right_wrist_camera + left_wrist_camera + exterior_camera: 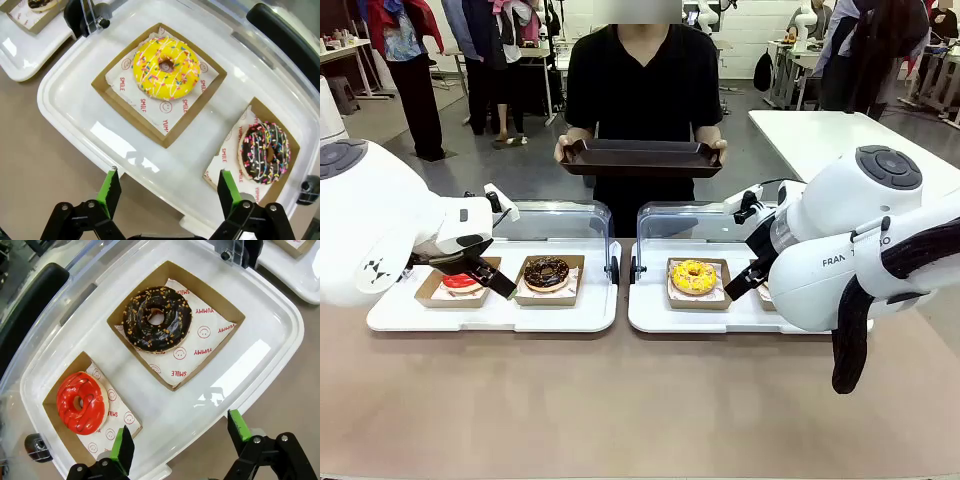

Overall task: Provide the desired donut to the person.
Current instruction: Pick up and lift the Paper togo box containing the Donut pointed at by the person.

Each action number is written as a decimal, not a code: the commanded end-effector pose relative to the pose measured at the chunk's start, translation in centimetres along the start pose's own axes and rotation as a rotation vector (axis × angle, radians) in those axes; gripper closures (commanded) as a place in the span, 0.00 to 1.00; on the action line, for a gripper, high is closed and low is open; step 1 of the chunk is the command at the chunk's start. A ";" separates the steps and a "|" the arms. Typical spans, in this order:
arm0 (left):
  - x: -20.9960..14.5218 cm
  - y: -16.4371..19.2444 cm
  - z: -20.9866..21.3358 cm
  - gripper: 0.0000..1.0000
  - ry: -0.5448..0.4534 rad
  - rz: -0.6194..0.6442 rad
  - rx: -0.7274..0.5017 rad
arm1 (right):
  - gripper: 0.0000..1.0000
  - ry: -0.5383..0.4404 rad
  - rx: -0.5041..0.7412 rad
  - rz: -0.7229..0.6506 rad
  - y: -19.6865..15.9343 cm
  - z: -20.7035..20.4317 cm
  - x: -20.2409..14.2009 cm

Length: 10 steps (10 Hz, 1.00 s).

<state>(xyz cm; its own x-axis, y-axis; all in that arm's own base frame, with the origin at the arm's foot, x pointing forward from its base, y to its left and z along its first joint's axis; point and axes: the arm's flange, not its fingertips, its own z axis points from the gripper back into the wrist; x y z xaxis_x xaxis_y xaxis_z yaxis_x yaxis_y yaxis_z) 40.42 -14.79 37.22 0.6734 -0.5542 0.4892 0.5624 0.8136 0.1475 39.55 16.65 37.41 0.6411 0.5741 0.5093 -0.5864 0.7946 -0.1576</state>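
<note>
Four donuts [694,277] are waiting boxed; the person [642,80] is holding out a tray [640,157] for one.
Over them, the left gripper [180,432] and right gripper [168,182] are hovering wide open, ready to pick.

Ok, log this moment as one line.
left fingers open over left tray | right fingers open over right tray | person holds brown tray | nothing gripped

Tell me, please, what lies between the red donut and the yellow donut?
In the front view, the nut-topped chocolate donut lies between them, on one tray with the red donut.
</note>
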 end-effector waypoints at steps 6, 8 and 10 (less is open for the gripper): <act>0.0 0.0 0.0 0.00 0.000 0.000 0.000 | 0.00 0.000 0.000 0.000 0.0 0.0 0.0; 0.0 0.0 0.0 0.00 0.000 0.000 0.000 | 0.00 0.000 0.000 0.000 0.0 0.0 0.0; 0.0 0.0 0.0 0.00 0.000 0.000 0.000 | 0.00 0.000 0.000 0.000 0.0 0.0 0.0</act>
<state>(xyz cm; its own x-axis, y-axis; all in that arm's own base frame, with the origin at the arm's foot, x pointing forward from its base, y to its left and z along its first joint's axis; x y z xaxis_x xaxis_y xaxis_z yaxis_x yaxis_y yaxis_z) 40.42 -14.79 37.22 0.6734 -0.5542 0.4892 0.5624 0.8136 0.1476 39.55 16.64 37.41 0.6410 0.5742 0.5092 -0.5864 0.7945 -0.1578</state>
